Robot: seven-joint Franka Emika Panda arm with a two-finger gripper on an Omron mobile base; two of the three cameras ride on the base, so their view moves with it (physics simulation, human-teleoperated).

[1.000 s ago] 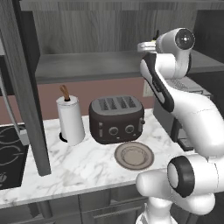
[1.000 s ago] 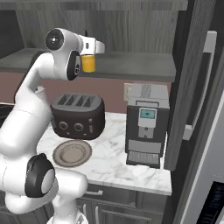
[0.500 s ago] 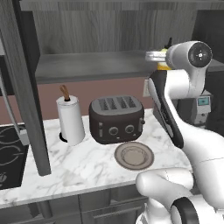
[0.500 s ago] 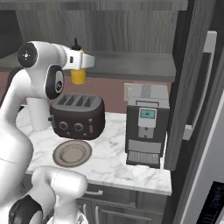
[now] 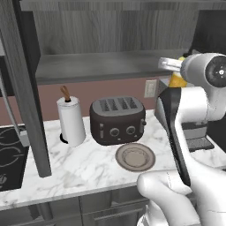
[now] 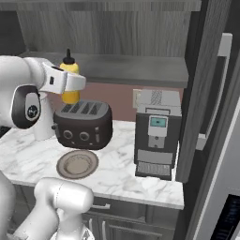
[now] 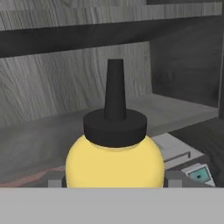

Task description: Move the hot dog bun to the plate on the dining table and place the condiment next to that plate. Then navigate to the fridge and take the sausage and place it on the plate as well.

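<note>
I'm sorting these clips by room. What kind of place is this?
A home kitchen, rendered. A toaster and a coffee machine stand on a marble counter, and a stovetop sits at its left end.

A kitchen: marble counter (image 5: 88, 170); toaster (image 5: 117, 119); coffee machine (image 6: 156, 133); stovetop (image 5: 11, 161); fridge (image 6: 220, 140).

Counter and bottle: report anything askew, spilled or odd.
Nothing stands out. The gripper holds the yellow condiment bottle upright in front of the toaster; the plate lies flat and the paper towel roll stands straight.
</note>
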